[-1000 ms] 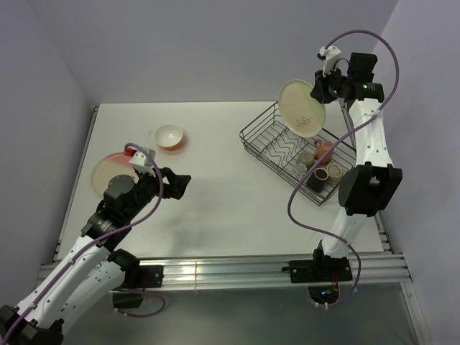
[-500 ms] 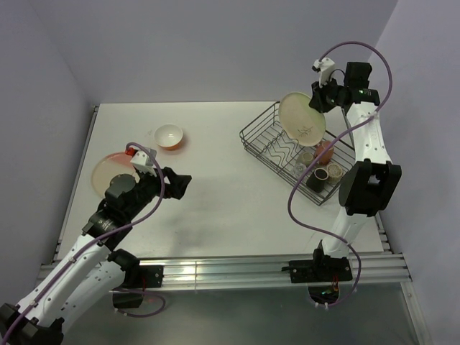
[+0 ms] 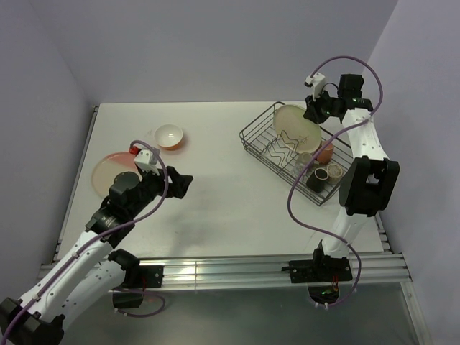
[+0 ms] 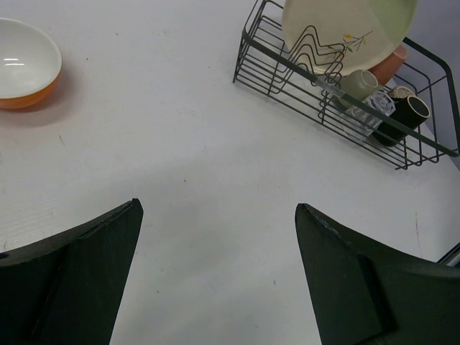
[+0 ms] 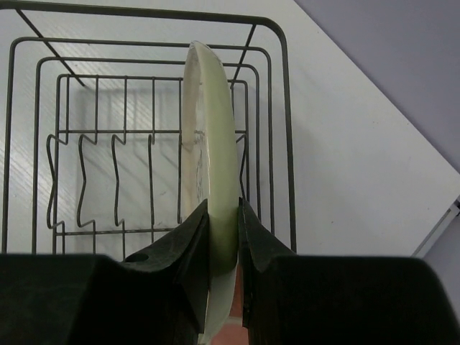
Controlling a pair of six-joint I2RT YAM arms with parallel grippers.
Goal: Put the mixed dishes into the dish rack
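Note:
My right gripper [image 3: 314, 113] is shut on the rim of the cream-green plate with a sprig [image 3: 296, 129] and holds it on edge inside the dark wire dish rack [image 3: 259, 144], by the wavy dividers [image 5: 115, 180]. The right wrist view shows the plate [image 5: 219, 144] edge-on between my fingers [image 5: 255, 237]. The rack also holds a pink cup [image 3: 325, 152], a grey-green cup [image 3: 307, 158], a brown cup [image 3: 318, 177] and a clear glass [image 4: 368, 111]. My left gripper [image 3: 180, 185] is open and empty above the bare table. The orange bowl [image 3: 169, 136] and pink-cream plate [image 3: 109, 169] lie at the left.
The rack stands at the table's right rear, near the right edge. A purple cable [image 3: 302, 187] hangs along the right arm beside the rack. The left arm covers part of the pink-cream plate.
My right gripper has lowered the cream-green plate from above the rack's far corner down into the rack. My left gripper has barely moved.

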